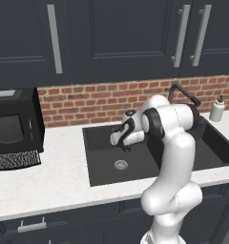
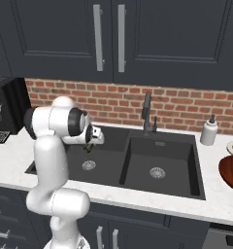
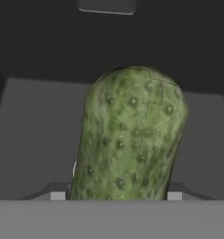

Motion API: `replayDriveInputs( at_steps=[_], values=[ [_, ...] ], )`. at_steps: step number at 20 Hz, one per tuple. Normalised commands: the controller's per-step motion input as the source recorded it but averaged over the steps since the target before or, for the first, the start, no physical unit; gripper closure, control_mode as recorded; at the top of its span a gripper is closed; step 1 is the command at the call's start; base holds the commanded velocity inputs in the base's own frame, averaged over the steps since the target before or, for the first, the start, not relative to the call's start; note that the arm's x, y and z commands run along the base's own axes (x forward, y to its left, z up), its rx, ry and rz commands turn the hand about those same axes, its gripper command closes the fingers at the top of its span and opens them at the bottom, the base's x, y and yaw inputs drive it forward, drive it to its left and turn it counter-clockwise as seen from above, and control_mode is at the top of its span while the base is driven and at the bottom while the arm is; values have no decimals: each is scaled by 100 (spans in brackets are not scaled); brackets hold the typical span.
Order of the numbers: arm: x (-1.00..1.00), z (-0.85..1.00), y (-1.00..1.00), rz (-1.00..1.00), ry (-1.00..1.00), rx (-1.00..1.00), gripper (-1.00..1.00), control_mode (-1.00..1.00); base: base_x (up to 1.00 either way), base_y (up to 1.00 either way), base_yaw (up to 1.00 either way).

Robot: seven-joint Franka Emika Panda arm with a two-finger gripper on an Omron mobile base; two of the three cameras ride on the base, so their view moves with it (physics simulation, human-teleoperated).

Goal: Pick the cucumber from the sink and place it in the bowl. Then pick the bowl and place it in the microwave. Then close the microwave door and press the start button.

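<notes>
Between the finger tips in the hand view: cucumber [image 3: 131,135] clamped, stubby and warty, filling the frame and running away from the camera along the fingers. Gripper [image 1: 123,144] thus closed on the cucumber, held over the left basin of the sink [image 1: 102,164], clear of the basin floor and above the round silver drain [image 1: 120,165]; in the right base view only a green sliver of the cucumber [image 2: 91,144] visible under the hand [image 2: 93,136]. Grip judged deliberate for carriage: cucumber lifted off the sink floor so as to clear the rim on the way out. Bowl [image 2: 231,173] standing on the counter well to the right of the sink, cut by the frame edge, well apart from the gripper; a long sideways carry judged to be next. Sink matte black, double-basin, set in a pale speckled counter [image 1: 40,186]; dark curved faucet [image 2: 147,112] at the back between the basins, soap dispenser [image 2: 208,131] beside the right basin. Black coffee machine [image 1: 14,121] on the counter to the left. Red brick backsplash [image 2: 186,109] behind, dark panelled cabinets [image 2: 108,39] with silver handles overhead.
</notes>
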Motion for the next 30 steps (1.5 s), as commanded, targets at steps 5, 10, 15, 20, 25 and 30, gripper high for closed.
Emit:
replayDriveInputs(
  at_steps=[5, 10, 15, 20, 25, 30],
  values=[
    [-29, 74, 5, 1, -17, 0, 100, -100, 0, 0, 0],
    [-33, 70, 11, 0, -9, 0, 100, -100, 0, 0, 0],
    [-45, 82, 1, 0, -1, 0, 100, -100, 0, 0, 0],
    [-55, 88, 0, 0, 0, 0, 100, -100, 0, 0, 0],
    [-68, 85, 0, 0, 1, 0, 100, -100, 0, 0, 0],
    [-75, 68, 0, 0, 0, -3, 100, -100, 0, 0, 0]
  ],
)
